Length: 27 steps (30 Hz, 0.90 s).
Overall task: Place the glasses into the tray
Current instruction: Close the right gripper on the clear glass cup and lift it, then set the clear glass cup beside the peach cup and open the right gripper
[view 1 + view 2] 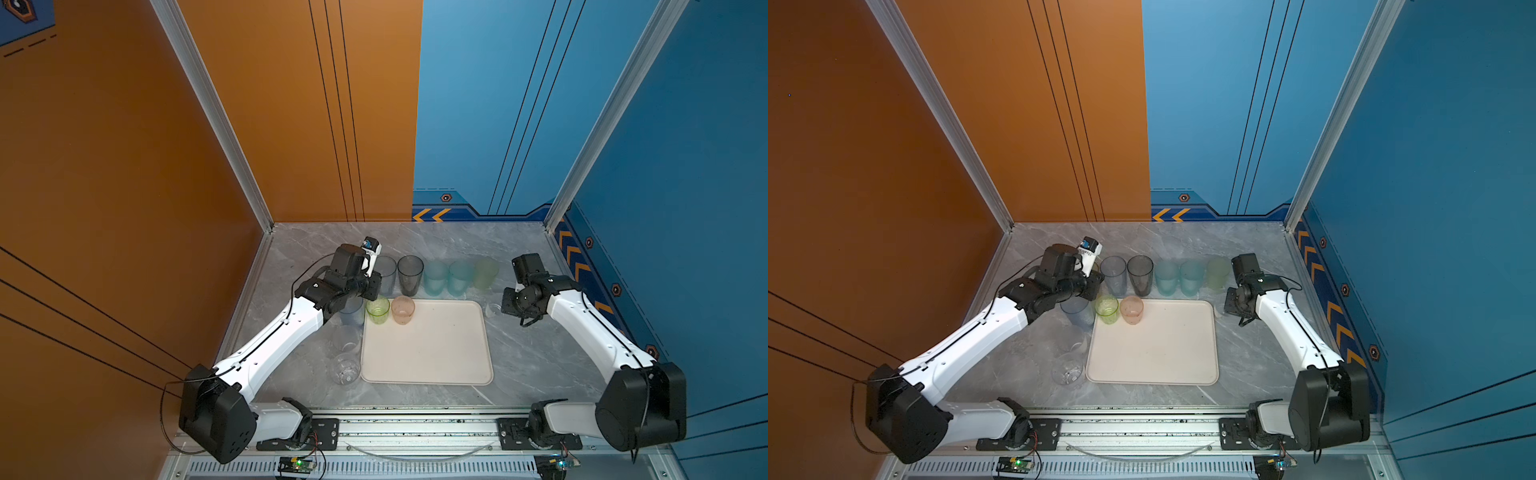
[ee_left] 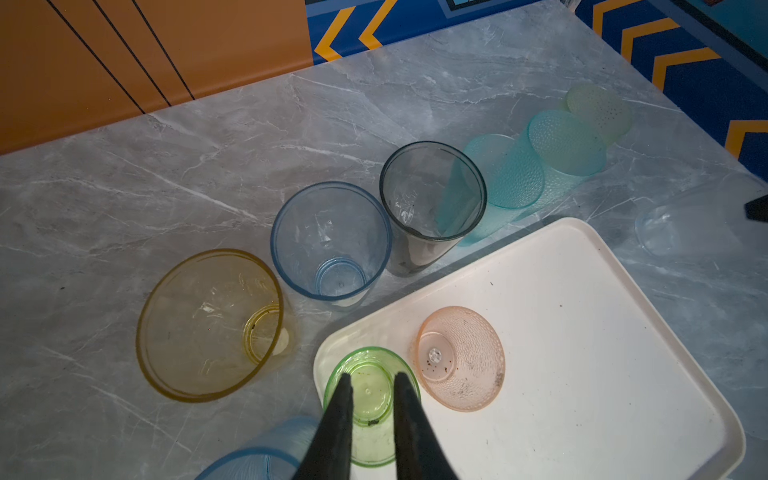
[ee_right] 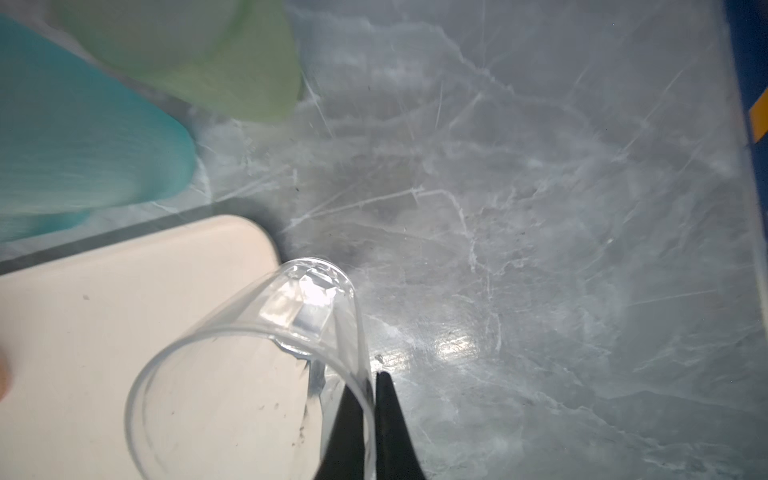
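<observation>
The cream tray (image 1: 428, 357) lies mid-table. A short green glass (image 2: 370, 399) and a pink glass (image 2: 461, 357) stand in its far left corner. My left gripper (image 2: 374, 377) hangs just above the green glass, its fingers a little apart and nothing pinched between them. My right gripper (image 3: 370, 380) is shut on the wall of a clear glass (image 3: 249, 374), one finger inside the rim and one outside. That glass hangs tilted by the tray's far right corner, also showing as the clear glass (image 1: 493, 309) in a top view.
Behind the tray stand a blue glass (image 1: 385, 274), a smoky grey one (image 1: 410, 274), two teal ones (image 1: 435, 277) and a pale green one (image 1: 486, 272). A yellow glass (image 2: 210, 324), a short blue one (image 1: 351, 311) and two clear glasses (image 1: 345, 368) stand left of it.
</observation>
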Tool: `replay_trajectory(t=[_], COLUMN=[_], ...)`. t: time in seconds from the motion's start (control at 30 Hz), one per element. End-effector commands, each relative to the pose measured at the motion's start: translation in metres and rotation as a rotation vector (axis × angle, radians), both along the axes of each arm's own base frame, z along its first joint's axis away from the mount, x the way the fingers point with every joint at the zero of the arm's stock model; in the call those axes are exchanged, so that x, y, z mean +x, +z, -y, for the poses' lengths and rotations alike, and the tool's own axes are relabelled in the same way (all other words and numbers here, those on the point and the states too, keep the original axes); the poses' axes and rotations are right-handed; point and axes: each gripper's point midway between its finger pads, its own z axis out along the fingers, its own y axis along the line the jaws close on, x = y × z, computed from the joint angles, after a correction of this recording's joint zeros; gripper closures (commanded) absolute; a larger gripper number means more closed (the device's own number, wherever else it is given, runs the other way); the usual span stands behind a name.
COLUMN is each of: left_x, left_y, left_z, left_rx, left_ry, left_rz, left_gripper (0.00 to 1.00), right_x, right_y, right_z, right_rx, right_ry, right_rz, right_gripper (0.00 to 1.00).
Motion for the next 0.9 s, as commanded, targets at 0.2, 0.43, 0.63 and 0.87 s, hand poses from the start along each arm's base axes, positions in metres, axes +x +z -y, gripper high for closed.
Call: replay_trajectory(t=[0.2, 0.43, 0.63, 0.87], left_x=[0.004, 0.004, 0.002, 0.000], left_y=[-0.002, 0.002, 0.000, -0.002], left_z=[-0.001, -0.006, -0.009, -0.012], left_rx=[-0.048, -0.053, -0.055, -0.056], left_ry=[0.008, 0.019, 0.025, 0.028], left_rz=[0.001, 0.010, 0.003, -0.004], left_gripper=[0.80, 0.80, 0.80, 0.80], right_x=[0.012, 0.021, 0.025, 0.029], right_y=[0.043, 0.025, 0.004, -0.014], right_z=[-0.067, -0.118, -0.155, -0.180], right_rx=[-0.057, -0.093, -0.122, -0.144], right_ry=[0.183, 0.313, 0.408, 0.465], right_rz=[0.073, 0.021, -0.042, -0.094], right_gripper=[1.00, 1.00, 1.00, 1.00])
